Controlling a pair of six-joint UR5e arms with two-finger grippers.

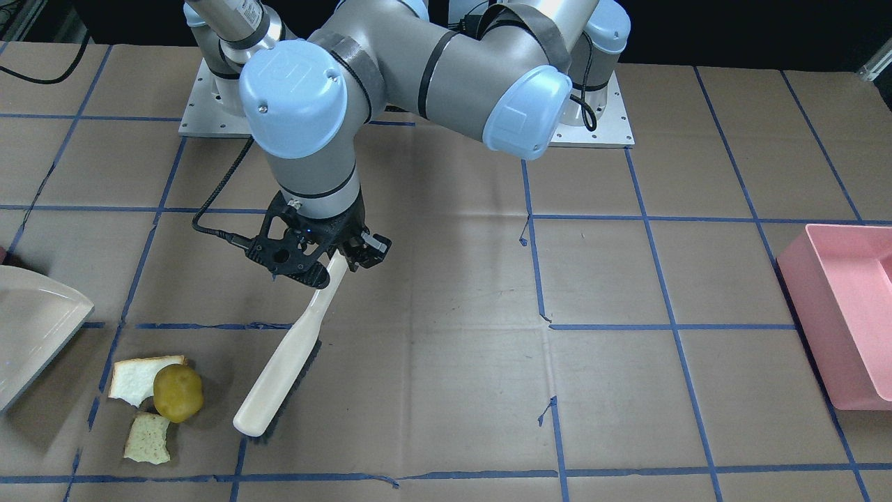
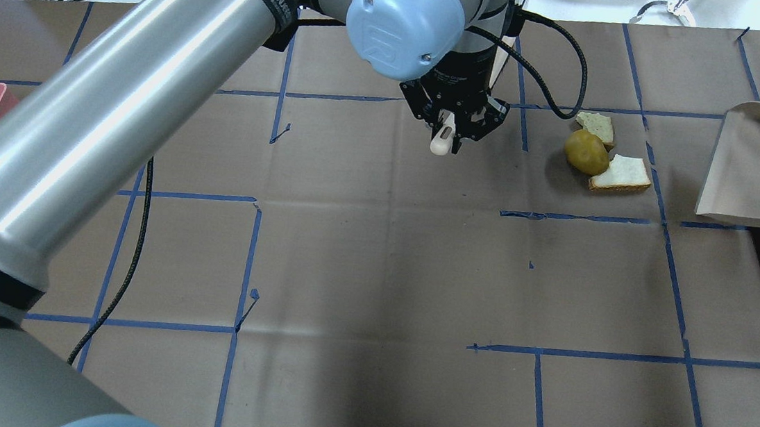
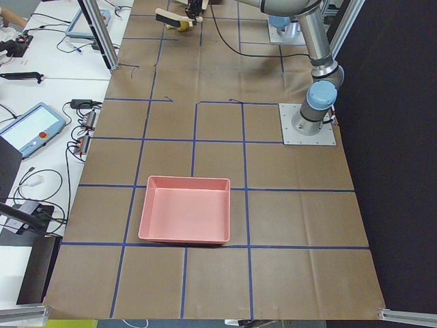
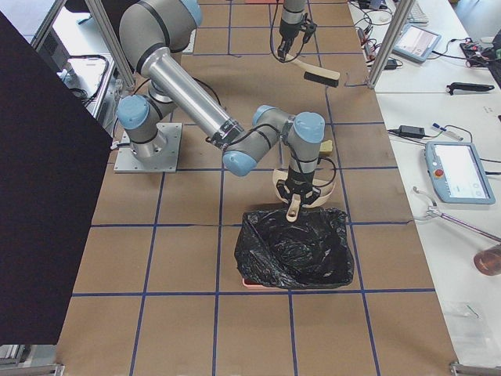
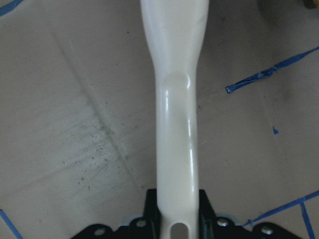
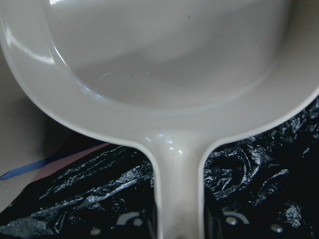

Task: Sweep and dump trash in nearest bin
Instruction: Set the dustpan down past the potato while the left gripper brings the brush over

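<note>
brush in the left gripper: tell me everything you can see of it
The brush is one long cream piece, glossy like plastic: a narrow handle widening into a paddle head, with dark bristles beneath. The handle end has a hanging slot. The left gripper has its fingers shut on that end. The brush slants down toward the table, its head near but apart from the fruit. Whether the bristles touch the table is unclear.

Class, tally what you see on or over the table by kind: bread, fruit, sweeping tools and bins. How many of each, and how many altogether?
bread pieces: 2
fruit: 1
brush: 1
dustpan: 1
bins: 2, the pink bin and the black-bagged bin
Total: 7
</note>
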